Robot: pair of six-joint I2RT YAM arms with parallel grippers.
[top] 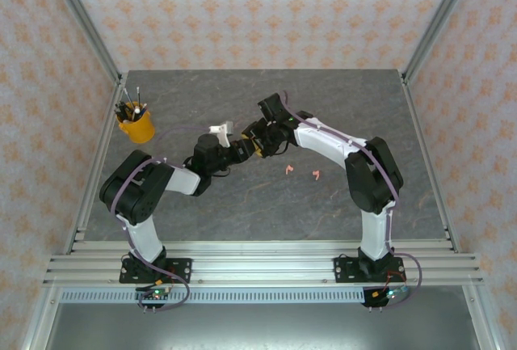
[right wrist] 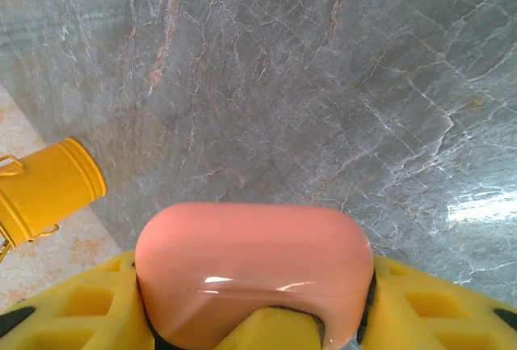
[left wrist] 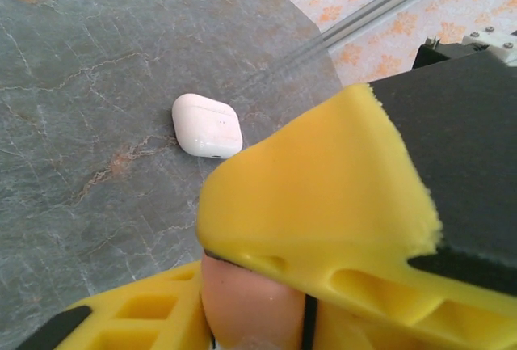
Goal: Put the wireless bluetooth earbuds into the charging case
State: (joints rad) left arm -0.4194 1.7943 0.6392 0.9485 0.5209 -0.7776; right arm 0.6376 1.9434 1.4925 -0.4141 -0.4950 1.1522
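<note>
A coral-pink charging case [right wrist: 252, 261], lid closed, is held above the table where the two arms meet. My right gripper [right wrist: 254, 305] is shut on its two ends. My left gripper [left wrist: 254, 318] is closed on the same case [left wrist: 246, 301] from the other side, and one of its yellow fingers presses the near face. In the top view the two grippers [top: 249, 146] touch at mid-table. Two coral-pink earbuds [top: 287, 170] [top: 316, 175] lie loose on the table to the right of them. A closed white case [left wrist: 208, 125] rests on the table. The white earbuds are out of view.
A yellow cup of pens [top: 136, 126] stands at the back left of the grey marble table [top: 339, 107]; it also appears on the left of the right wrist view [right wrist: 44, 188]. Aluminium frame posts and patterned walls border the table.
</note>
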